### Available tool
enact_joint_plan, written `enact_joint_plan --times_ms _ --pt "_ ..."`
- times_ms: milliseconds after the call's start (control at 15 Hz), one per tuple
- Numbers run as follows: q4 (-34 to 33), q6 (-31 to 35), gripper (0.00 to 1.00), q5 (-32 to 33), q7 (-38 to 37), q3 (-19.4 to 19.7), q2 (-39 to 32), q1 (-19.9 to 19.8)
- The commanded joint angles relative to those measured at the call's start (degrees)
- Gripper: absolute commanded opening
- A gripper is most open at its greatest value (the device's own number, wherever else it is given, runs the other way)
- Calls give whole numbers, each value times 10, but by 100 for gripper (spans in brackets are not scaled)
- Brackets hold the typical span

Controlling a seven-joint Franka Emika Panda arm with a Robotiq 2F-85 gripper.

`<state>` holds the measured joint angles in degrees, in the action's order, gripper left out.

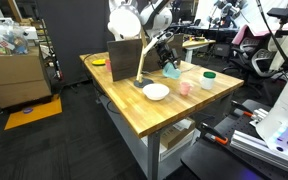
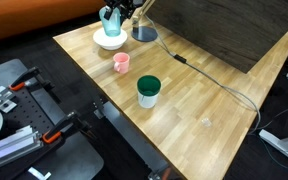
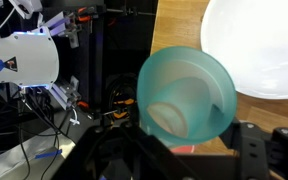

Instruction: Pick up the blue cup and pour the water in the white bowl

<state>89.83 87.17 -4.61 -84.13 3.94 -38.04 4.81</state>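
The blue cup (image 3: 184, 95) is held in my partly open gripper (image 3: 189, 148), with its open mouth facing the wrist camera. In both exterior views the cup (image 1: 171, 69) (image 2: 111, 20) hangs tilted just above the table at the white bowl. The white bowl (image 2: 108, 42) (image 1: 156, 92) stands on the wooden table (image 2: 199, 120). In the wrist view the bowl (image 3: 259, 45) fills the upper right, beside the cup's rim. I cannot see any water.
A pink cup (image 2: 121, 62) (image 1: 184, 88) and a white cup with green top (image 2: 148, 90) (image 1: 208, 79) stand near the bowl. A dark wooden panel (image 2: 219, 30) (image 1: 126, 58), a lamp base (image 2: 144, 33) and a cable (image 2: 216, 86) are close by.
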Motion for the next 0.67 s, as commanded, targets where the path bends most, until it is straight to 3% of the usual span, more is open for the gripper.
enact_joint_plan --times_ms 0,133,200,600 --pt "-2 -2 73 -1 1 2 -1 2" --pt "-2 -2 73 -1 1 2 -1 2" --pt "-2 -2 48 -1 1 2 -1 2" --pt "19 35 48 -3 -107 12 9 14"
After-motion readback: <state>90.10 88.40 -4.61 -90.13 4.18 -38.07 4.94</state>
